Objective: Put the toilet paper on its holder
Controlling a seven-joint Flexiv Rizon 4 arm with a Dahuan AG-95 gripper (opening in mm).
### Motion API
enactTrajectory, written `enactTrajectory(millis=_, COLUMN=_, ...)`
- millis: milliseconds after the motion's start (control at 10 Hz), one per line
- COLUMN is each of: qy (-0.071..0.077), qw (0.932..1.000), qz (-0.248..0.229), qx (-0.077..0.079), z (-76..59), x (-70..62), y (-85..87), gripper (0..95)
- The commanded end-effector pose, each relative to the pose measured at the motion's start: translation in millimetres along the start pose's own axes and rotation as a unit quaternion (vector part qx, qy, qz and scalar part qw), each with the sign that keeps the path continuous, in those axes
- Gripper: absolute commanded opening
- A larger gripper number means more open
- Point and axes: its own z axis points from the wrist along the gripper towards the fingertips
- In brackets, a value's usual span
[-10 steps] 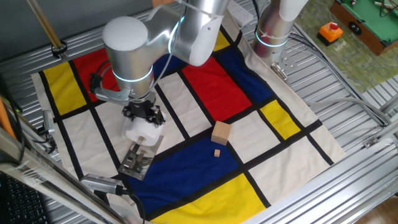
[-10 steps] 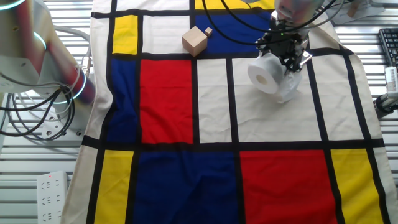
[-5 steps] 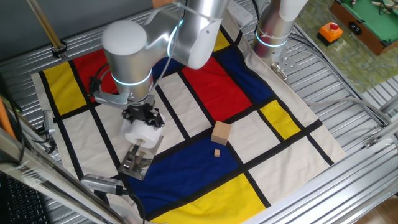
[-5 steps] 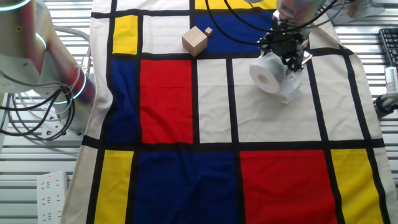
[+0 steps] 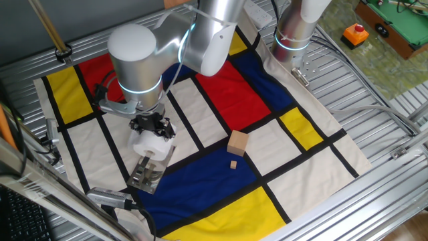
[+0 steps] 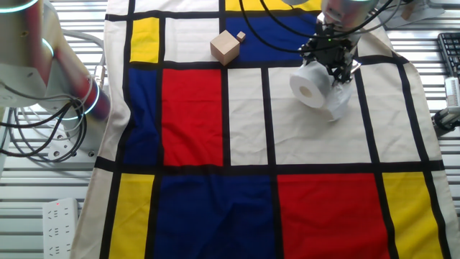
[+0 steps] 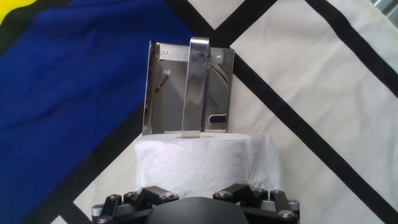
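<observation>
Gripper [image 5: 153, 132] clenched on the toilet paper [image 5: 151, 144], black fingers pressed into the soft white roll from above. Roll lying on its side in the grasp, hollow core facing sideways and seen as a round opening in the other fixed view [image 6: 310, 85]. Same grasp in that view, gripper [image 6: 329, 56] bearing down on the far side of the roll.

Holder [image 5: 148, 171] lying flat on the cloth just in front of the roll, a shiny metal plate with an upright bar down its middle. In the hand view, toilet paper [image 7: 205, 160] filling the near edge, holder [image 7: 188, 88] right beyond it, the bar's near end reaching to the roll's edge; whether the bar enters the core cannot be told. Gripper [image 7: 196, 200] showing only as black knuckles at the bottom edge. In the other fixed view, only a pale glint of holder [image 6: 338, 101] showing past the right of the roll.

Checked cloth [image 5: 221, 90] of red, blue, yellow and white panels with black bands covering the table. Wooden cube [image 5: 237, 143] well to the right of the roll, small wooden peg [image 5: 233, 165] just near of it, apart from it. Second robot base [image 5: 295, 30] standing at the far right edge of the cloth.
</observation>
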Motion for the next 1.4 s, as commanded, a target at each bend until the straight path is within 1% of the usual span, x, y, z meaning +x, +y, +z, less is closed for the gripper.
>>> enactTrajectory(millis=100, qy=0.001, qw=1.0000, qz=0.000, qx=-0.001, z=-1.0, x=-2.7, y=-0.7, gripper=0.0)
enactTrajectory(millis=500, qy=0.001, qw=1.0000, qz=0.002, qx=-0.001, z=0.6, x=-9.0, y=1.3, gripper=0.0)
enactTrajectory(millis=800, qy=0.004, qw=1.0000, qz=0.003, qx=-0.001, z=-0.5, x=-14.0, y=-0.1, gripper=0.0)
enactTrajectory(millis=1400, qy=0.005, qw=1.0000, qz=0.008, qx=-0.002, z=-2.6, x=-25.0, y=-2.3, gripper=0.0)
